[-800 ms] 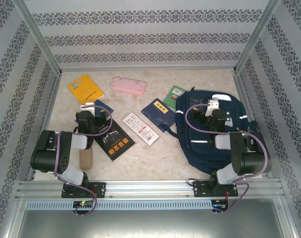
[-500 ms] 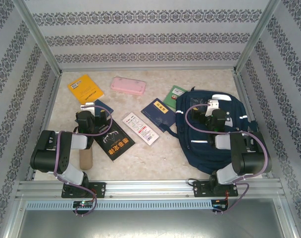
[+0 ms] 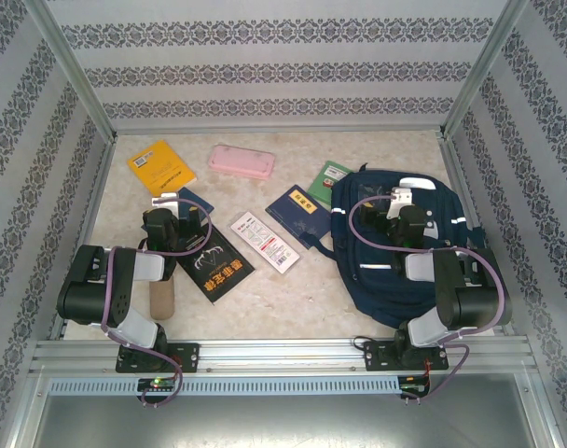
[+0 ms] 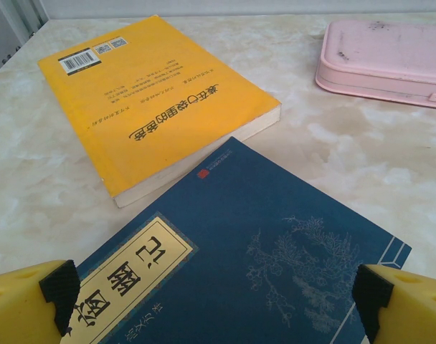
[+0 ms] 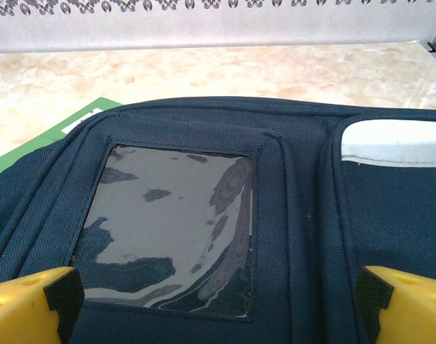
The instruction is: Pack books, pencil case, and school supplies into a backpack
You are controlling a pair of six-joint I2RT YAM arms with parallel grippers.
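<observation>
The left gripper (image 4: 214, 304), jaws spread wide, was nearest the navy book (image 4: 275, 236), which lay diagonally just beneath them, while the right gripper (image 5: 214, 304), equally spread, hovered above the backpack (image 5: 304, 201).

The marble-patterned table (image 3: 293, 308) is lit brightly and evenly from above; shadows are kept soft. Pale reflections are seen on the clear window (image 5: 171, 229) of the backpack (image 5: 304, 215).

Bare table (image 3: 302, 303) strip along near edge, black book (image 3: 220, 269) and white packet (image 3: 265, 243) beyond, backpack (image 3: 369, 285) blocking right
</observation>
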